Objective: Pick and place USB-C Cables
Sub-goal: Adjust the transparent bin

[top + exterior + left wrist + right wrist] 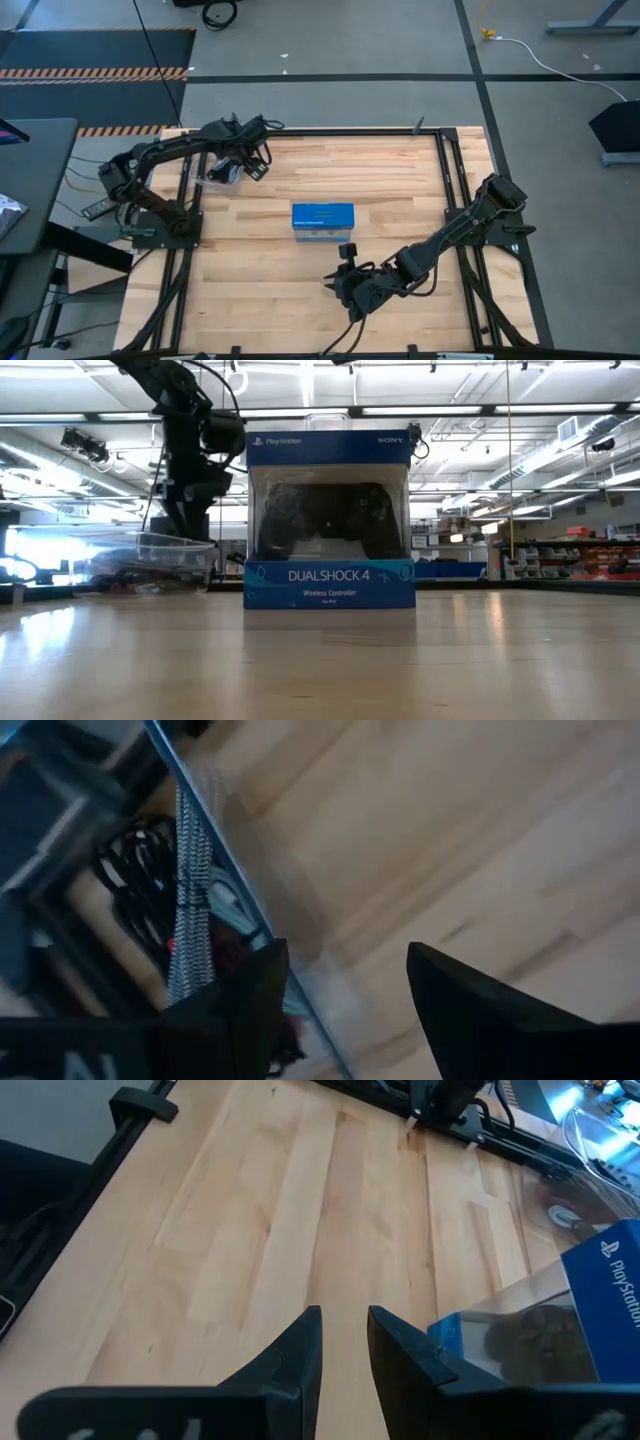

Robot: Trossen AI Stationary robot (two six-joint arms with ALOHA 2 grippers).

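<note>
We logged the left end effector [232, 168] in the upper left of the high view, poised over the clear plastic tub [222, 175] at the left edge of the counter [300, 290]. In the left wrist view its 2 fingers [250, 1000] stood spread wide, with bare wood and the tub's rim between them and nothing gripped. One finger sat over the tub wall [215, 870].

The USB-C cables [170, 910] lay inside the tub: a black coil [135, 870], a silver-grey braided cord [190, 900] running along the wall, and a reddish bit low in the pile. We could not count them all.

In the low view the left arm came down at the upper left of the frame, above the tub [150, 555]; the end effector itself was in view there at the arm's lower end.

The blue box [322, 221] stood upright at the centre of the counter, well apart from the tub. The low view showed its front [330, 520], printed "DUALSHOCK 4".

The right end effector [343, 283] waited at the lower middle of the high view, below the box. In the right wrist view its fingers [295, 1355] stood a narrow gap apart, holding nothing, above bare wood with the box [600, 1310] at the right edge of the frame.
</note>
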